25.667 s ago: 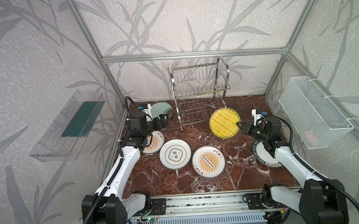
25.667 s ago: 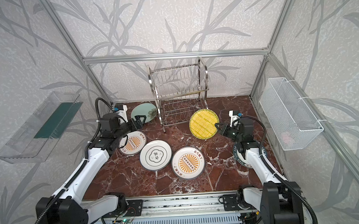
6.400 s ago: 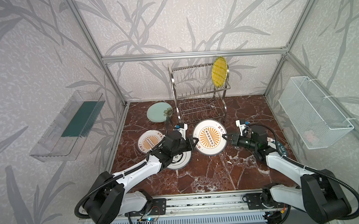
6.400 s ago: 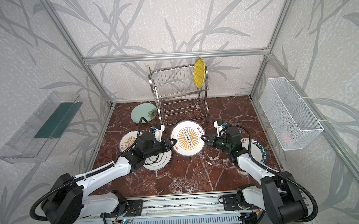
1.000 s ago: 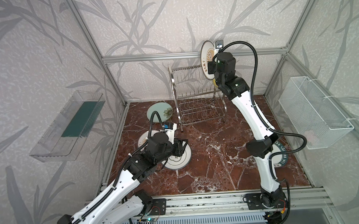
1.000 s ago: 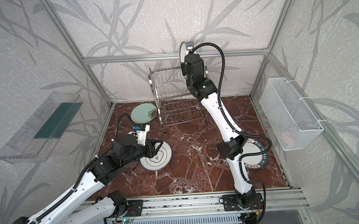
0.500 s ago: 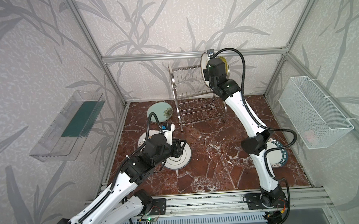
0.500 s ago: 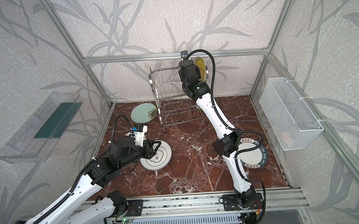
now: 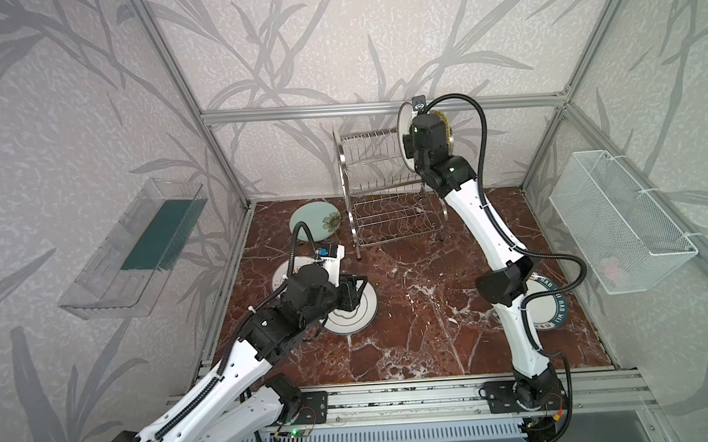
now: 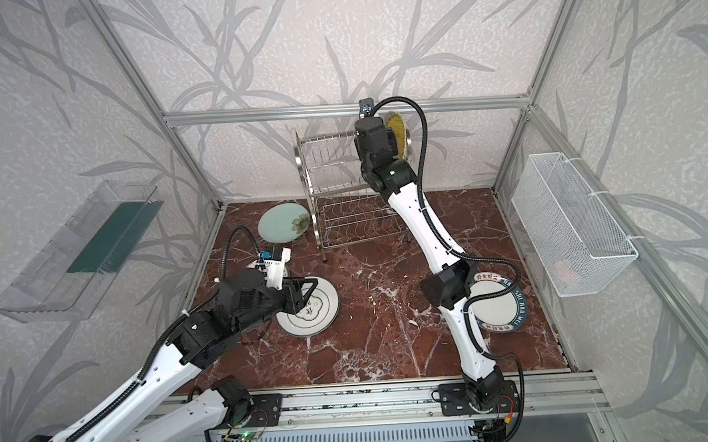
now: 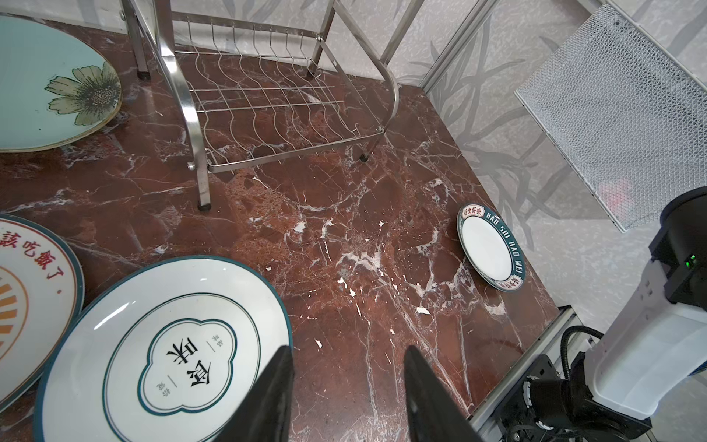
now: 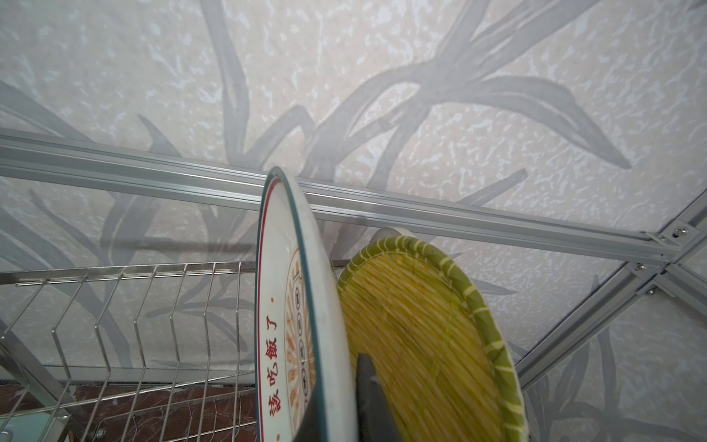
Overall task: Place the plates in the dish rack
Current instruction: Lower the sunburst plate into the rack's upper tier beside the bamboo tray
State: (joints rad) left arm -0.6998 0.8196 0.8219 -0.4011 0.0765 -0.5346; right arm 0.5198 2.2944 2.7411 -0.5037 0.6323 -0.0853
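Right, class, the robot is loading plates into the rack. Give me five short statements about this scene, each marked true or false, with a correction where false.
1. The right claw grips a sunburst plate on edge beside the yellow plate. True.
2. The left claw is shut on the quatrefoil plate. False: its jaws stand open over that plate's rim, holding nothing.
3. The mint flower plate stands in the dish rack. False: it lies flat on the table beside the rack.
4. The teal-lettered plate lies on the table. True.
5. The rack's lower tier holds no plate. True.
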